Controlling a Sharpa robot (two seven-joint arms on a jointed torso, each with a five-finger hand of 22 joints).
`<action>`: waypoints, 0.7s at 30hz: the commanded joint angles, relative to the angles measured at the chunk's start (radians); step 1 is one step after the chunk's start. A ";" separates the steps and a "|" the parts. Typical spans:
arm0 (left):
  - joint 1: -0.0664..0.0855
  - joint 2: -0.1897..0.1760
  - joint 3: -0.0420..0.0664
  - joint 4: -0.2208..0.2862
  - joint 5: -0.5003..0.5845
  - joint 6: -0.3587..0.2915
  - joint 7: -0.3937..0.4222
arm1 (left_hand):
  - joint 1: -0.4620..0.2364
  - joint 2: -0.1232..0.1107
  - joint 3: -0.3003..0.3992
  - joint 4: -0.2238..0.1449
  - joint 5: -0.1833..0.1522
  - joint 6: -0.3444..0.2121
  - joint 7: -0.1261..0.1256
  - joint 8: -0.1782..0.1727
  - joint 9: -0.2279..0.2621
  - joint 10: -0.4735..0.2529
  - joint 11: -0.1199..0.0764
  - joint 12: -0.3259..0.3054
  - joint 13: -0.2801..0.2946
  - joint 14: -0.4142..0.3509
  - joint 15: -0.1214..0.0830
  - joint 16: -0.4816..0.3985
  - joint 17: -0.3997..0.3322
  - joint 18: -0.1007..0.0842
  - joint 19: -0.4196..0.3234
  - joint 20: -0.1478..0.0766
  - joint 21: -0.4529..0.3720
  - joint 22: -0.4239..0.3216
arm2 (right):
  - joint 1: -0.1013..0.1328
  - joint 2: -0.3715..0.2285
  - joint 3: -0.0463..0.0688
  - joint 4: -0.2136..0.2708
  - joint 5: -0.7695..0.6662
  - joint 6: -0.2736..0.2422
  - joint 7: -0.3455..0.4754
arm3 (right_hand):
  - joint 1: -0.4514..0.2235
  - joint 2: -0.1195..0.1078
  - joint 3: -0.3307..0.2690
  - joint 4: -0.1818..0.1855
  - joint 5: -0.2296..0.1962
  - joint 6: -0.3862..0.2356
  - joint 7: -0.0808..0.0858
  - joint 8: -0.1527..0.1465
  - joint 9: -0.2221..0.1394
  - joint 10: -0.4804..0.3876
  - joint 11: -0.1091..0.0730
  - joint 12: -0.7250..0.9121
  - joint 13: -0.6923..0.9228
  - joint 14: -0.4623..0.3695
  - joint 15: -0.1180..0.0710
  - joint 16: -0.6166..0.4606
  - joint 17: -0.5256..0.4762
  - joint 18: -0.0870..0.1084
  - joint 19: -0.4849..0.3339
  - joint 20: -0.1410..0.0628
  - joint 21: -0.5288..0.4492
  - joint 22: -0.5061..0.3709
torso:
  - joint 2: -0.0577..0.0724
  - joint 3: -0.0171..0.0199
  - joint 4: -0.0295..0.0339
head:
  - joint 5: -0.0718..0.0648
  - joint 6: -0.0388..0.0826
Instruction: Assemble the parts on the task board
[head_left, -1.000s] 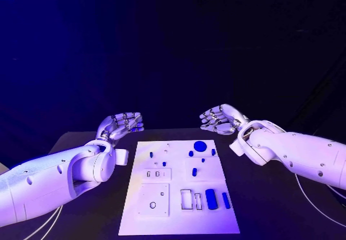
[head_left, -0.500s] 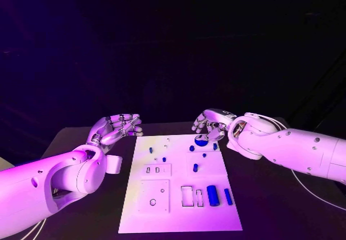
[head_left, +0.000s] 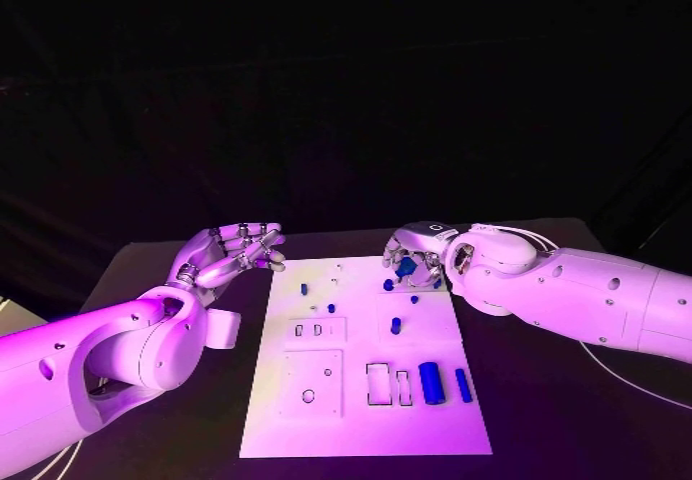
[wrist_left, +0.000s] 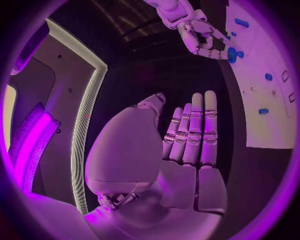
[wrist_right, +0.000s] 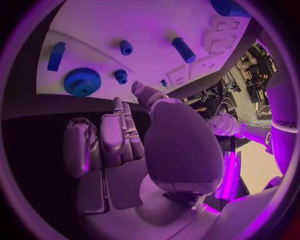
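The white task board (head_left: 361, 420) lies in the middle of the black table. A blue gear (head_left: 408, 268) lies flat at its far right corner. My right hand (head_left: 421, 252) hovers over the gear with fingers bent and apart, holding nothing; in the right wrist view the gear (wrist_right: 82, 81) lies just beyond the fingers (wrist_right: 109, 135), apart from them. My left hand (head_left: 231, 252) is raised off the board's far left corner, palm open, fingers straight (wrist_left: 190, 135). A thick blue cylinder (head_left: 430, 382) and a slim blue bar (head_left: 463, 384) lie near the front right.
Small blue pegs (head_left: 304, 288) (head_left: 395, 325) stand or lie on the board's far half. Rectangular recesses (head_left: 378, 384) sit beside the cylinder, and a square plate with a hole (head_left: 312, 383) is at front left. Bare black table (head_left: 548, 400) runs along both sides.
My right hand has come down and inward from beyond the board's far right corner to just over the blue gear. The left hand has stayed about where it was. The camera has shifted.
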 joint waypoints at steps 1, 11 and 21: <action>0.003 -0.001 0.002 0.002 -0.007 0.024 -0.006 | 0.005 -0.005 0.008 0.000 -0.002 0.004 0.006 -0.004 -0.001 0.001 0.001 -0.004 -0.001 -0.004 -0.002 0.007 0.001 0.009 -0.008 0.001 0.003 0.001 | -0.001 0.003 0.000 0.001 -0.053 0.040 -0.029 | 0.007 0.007 -0.009 -0.001 0.005 -0.003 -0.005 0.000 0.002 -0.008 0.001 -0.002 0.002 0.030 0.005 0.010 0.010 -0.017 0.010 0.000 0.008 0.017 | 0.010 0.0043 0.0045 | -0.004 -0.003; 0.009 -0.005 0.004 0.001 -0.007 0.023 -0.007 | 0.002 -0.006 0.009 0.001 -0.003 0.004 0.007 -0.004 -0.001 0.000 0.002 -0.004 -0.001 -0.005 -0.002 0.008 0.004 0.009 -0.012 0.002 0.010 0.006 | -0.002 0.012 -0.001 -0.007 -0.069 0.046 -0.045 | 0.007 0.018 -0.020 0.008 0.005 0.004 -0.009 0.002 0.009 -0.006 -0.001 0.000 0.009 0.031 0.002 0.040 0.036 -0.023 0.024 0.004 0.032 0.052 | 0.019 0.0071 0.0087 | -0.012 -0.004; 0.013 -0.005 0.005 0.003 0.003 0.032 -0.011 | 0.001 -0.003 0.014 0.002 -0.004 0.004 0.007 -0.004 -0.001 -0.001 0.002 -0.003 -0.001 -0.008 -0.001 0.012 0.010 0.009 -0.019 0.003 0.021 0.014 | -0.005 0.028 -0.002 -0.019 -0.060 0.034 -0.055 | -0.006 0.053 -0.002 0.034 0.006 0.018 -0.007 0.008 0.020 0.004 -0.003 0.001 0.018 0.030 0.000 0.063 0.051 -0.027 0.033 0.006 0.049 0.078 | 0.023 0.0082 0.0102 | -0.008 -0.005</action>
